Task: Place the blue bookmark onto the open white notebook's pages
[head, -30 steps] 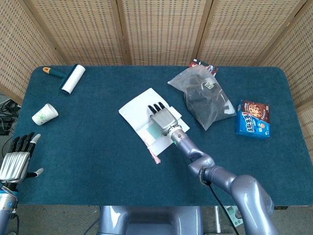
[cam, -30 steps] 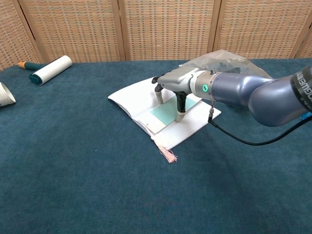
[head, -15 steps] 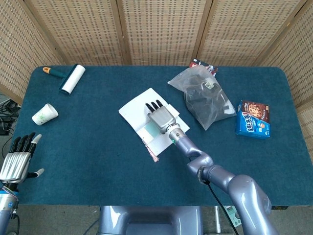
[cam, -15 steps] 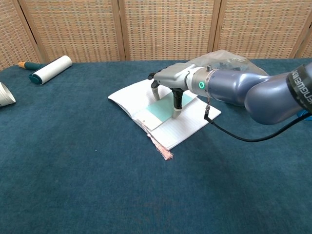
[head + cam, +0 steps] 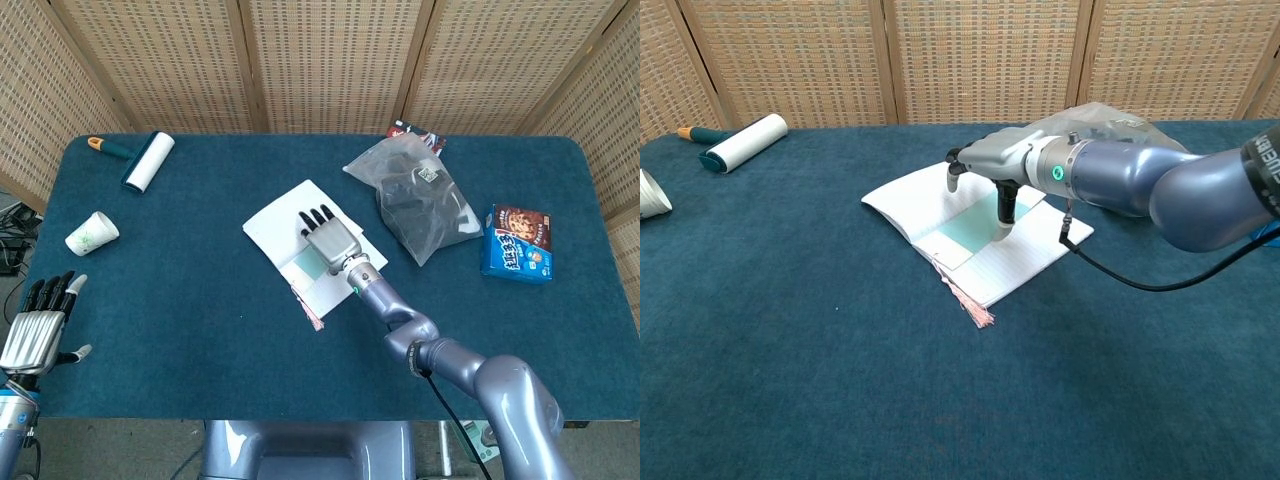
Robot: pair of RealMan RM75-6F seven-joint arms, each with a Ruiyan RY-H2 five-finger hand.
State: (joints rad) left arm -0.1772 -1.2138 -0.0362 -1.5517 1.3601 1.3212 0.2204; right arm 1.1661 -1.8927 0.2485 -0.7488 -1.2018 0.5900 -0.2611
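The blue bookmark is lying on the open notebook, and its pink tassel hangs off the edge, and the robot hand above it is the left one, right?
Not quite. It is the right robot hand over the blue bookmark; the head view shows the left robot hand far off at the table's near left edge. The rest holds: the bookmark lies on the open white notebook, its pink tassel hanging off the edge.

the open white lined-paper notebook (image 5: 990,262) lies flat beneath the right hand (image 5: 992,165). the pale blue rectangular bookmark (image 5: 972,229) rests on its pages under the fingers, pink tassel (image 5: 973,306) trailing off the near edge.
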